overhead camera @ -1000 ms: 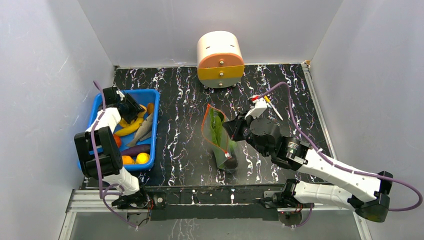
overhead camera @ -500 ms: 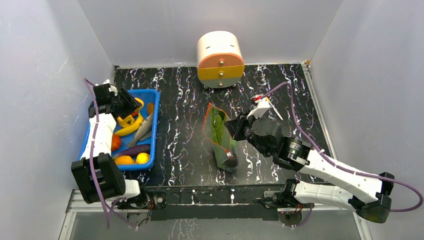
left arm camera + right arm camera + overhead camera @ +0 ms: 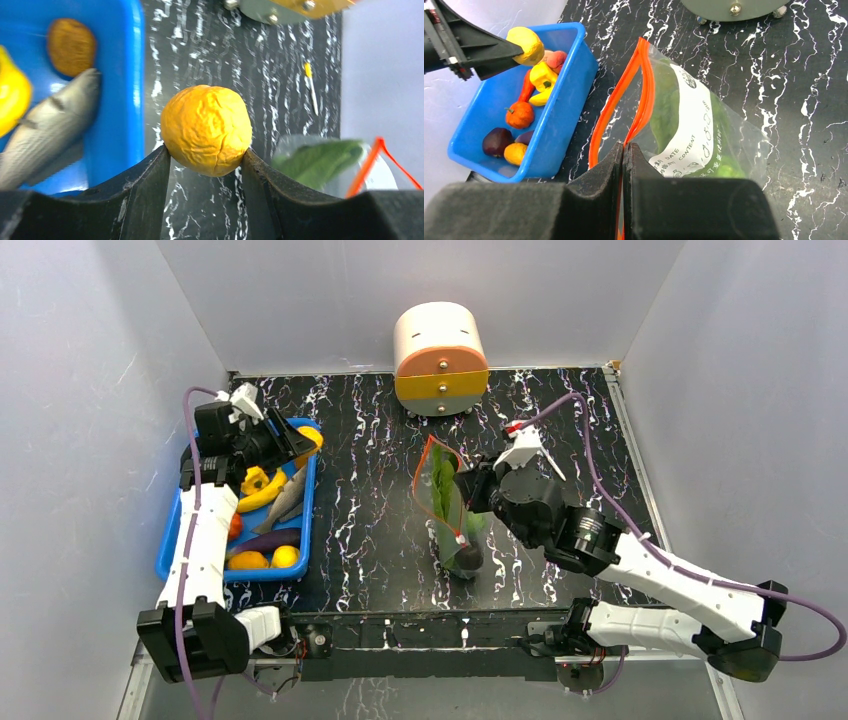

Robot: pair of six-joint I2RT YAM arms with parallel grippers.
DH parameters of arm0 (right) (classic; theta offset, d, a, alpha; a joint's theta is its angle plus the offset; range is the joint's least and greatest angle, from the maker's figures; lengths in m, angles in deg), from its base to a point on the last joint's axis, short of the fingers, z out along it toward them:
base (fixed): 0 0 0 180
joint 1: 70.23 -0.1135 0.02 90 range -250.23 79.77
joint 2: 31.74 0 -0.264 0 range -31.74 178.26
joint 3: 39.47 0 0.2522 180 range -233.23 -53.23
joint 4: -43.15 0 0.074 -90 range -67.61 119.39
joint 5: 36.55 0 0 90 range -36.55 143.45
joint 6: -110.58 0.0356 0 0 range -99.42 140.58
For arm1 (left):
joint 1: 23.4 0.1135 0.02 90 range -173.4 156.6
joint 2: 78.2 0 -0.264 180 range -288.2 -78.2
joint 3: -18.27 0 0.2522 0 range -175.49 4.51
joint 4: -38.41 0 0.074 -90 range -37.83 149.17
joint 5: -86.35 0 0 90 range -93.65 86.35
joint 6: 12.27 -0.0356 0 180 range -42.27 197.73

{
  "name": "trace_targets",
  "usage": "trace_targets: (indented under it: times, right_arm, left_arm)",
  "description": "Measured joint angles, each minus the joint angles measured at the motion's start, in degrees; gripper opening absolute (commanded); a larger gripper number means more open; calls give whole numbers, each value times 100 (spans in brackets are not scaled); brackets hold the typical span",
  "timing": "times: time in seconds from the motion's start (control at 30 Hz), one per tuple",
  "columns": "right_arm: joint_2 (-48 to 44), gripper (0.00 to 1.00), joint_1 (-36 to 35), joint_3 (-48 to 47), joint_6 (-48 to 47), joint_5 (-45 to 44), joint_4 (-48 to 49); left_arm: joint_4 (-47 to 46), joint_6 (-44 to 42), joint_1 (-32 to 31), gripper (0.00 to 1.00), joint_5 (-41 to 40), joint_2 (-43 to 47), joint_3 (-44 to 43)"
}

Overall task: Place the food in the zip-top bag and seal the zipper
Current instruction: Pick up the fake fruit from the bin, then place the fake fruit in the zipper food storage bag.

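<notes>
My left gripper [image 3: 303,441] is shut on a wrinkled yellow-orange ball [image 3: 206,130] and holds it above the right rim of the blue bin [image 3: 311,483]; the ball also shows in the right wrist view [image 3: 525,38]. The zip-top bag [image 3: 452,525] stands at the table's middle with its mouth open. A leafy green [image 3: 664,112] lies inside behind the white label [image 3: 691,125]. My right gripper [image 3: 624,146] is shut on the bag's red-orange zipper strip [image 3: 616,100] and holds the mouth up. The bag is to the ball's right in the left wrist view [image 3: 320,160].
The bin [image 3: 569,95] holds a grey fish [image 3: 45,135], a brown lump [image 3: 71,46], and yellow, orange and purple pieces. A round cream-and-orange drawer unit [image 3: 440,358] stands at the back. A thin yellow stick [image 3: 311,85] lies on the marbled table.
My left gripper has risen out of the bin and swung right with the yellow-orange ball. My right gripper has lifted the bag's mouth a little higher.
</notes>
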Motion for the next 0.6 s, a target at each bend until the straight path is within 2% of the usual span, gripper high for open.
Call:
trace_targets:
  times: [0.33, 0.6]
  right_arm:
    - [481, 0, 0, -33, 4, -52, 162]
    - [664, 0, 0, -33, 9, -70, 424]
  left_arm:
    - [-179, 234, -763, 30, 1071, 442, 208]
    - [-496, 625, -1438, 31, 1615, 579, 518]
